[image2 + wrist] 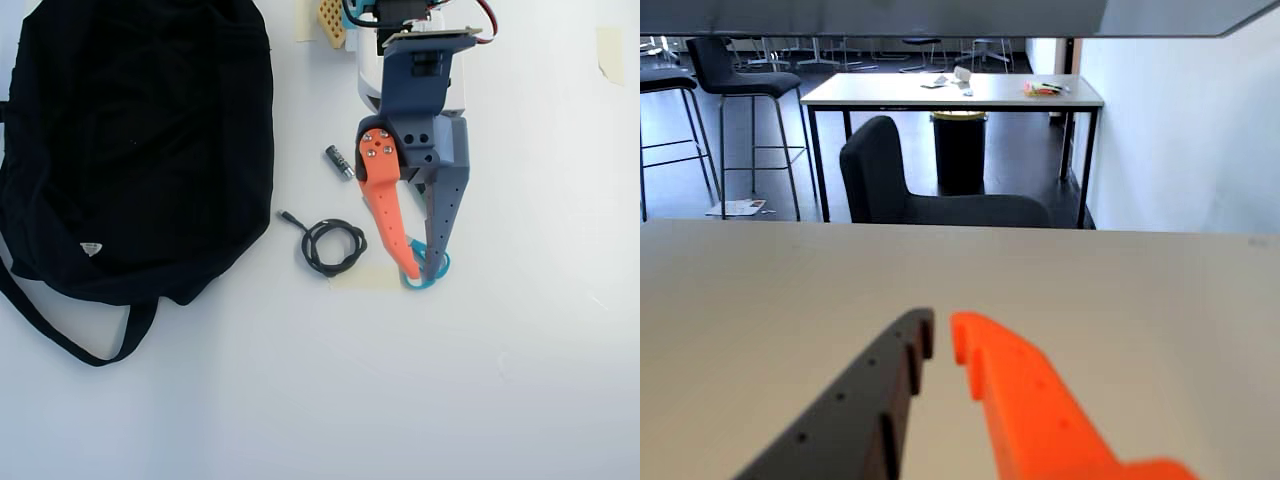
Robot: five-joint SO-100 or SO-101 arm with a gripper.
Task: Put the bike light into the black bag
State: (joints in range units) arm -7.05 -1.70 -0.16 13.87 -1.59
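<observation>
The black bag (130,140) lies flat at the left of the overhead view, with its white triangular tag (91,248) and its strap (60,340) trailing toward the bottom. No bike light shows in either view. My gripper (423,268) points toward the bottom of the overhead view, to the right of the bag. Its orange and grey fingers nearly meet at the tips, with nothing between them. In the wrist view the gripper (940,335) points level over the bare tabletop. A teal loop (441,266) peeks out beneath the fingertips.
A coiled black cable (333,246) lies just left of the fingertips and a small grey battery (340,161) left of the gripper's base. A strip of tape (365,278) is on the white table. Beyond the table's far edge stand a chair (890,180) and another table (950,92).
</observation>
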